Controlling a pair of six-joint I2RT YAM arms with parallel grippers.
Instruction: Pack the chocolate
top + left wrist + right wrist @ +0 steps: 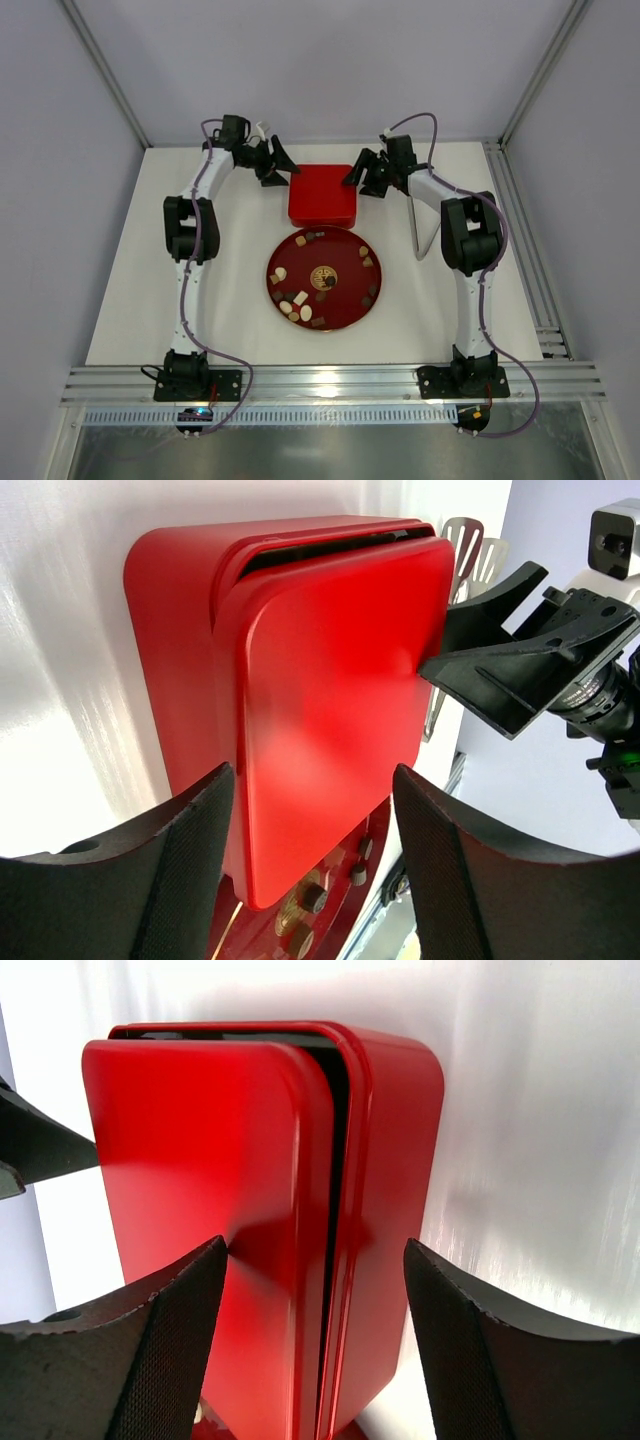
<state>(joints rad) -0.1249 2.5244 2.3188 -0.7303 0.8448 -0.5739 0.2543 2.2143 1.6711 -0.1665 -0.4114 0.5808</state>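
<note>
Flanking the red square tin (321, 195) at the far middle of the white desk (140, 300), both tools stand with jaws spread and grip nothing. The left tool (283, 170) sits at the tin's far left corner and the right tool (358, 172) at its far right corner. On the left wrist view the lid (330, 710) lies on the tin slightly askew, with a dark gap along its far edge. One finger of the right tool appears to meet the lid's right edge. On the right wrist view the same gap runs between the lid and the tin's base; whether the left tool touches the lid cannot be told. The chocolate pieces (300, 298), dark brown, light brown and cream, lie scattered on the round red plate (348, 300) just in front of the tin, around its gold emblem (323, 277).
</note>
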